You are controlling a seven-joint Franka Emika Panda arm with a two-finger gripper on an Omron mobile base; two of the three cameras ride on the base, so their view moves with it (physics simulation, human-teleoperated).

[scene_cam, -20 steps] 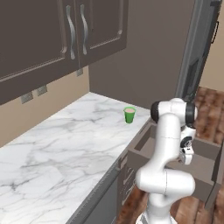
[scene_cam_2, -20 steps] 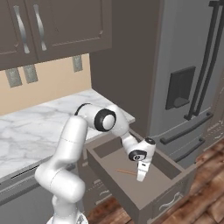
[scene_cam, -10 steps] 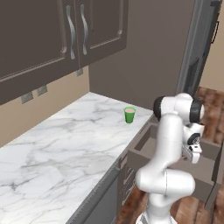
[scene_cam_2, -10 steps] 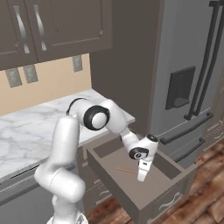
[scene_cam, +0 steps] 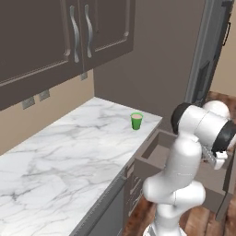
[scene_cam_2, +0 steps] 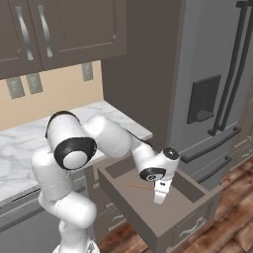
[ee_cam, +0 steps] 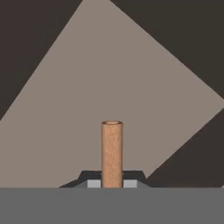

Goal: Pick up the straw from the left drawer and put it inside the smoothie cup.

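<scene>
Smoothie cup [scene_cam: 136, 120]: green, stood on marble counter [scene_cam: 69, 152], far right corner. Left drawer [scene_cam_2: 184, 193]: pulled open. Gripper [ee_cam: 112, 183]: fingers clamped on straw [ee_cam: 112, 153], low inside drawer. No legible labels or writing.

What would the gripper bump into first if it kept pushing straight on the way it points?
Probably the left drawer's flat floor: the gripper, shut on the straw, faces it; how near is unclear.

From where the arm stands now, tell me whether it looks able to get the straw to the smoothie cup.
Probably yes. The gripper is shut on the straw in the left drawer, and the smoothie cup stands alone at the counter's far right corner with nothing around it.
</scene>
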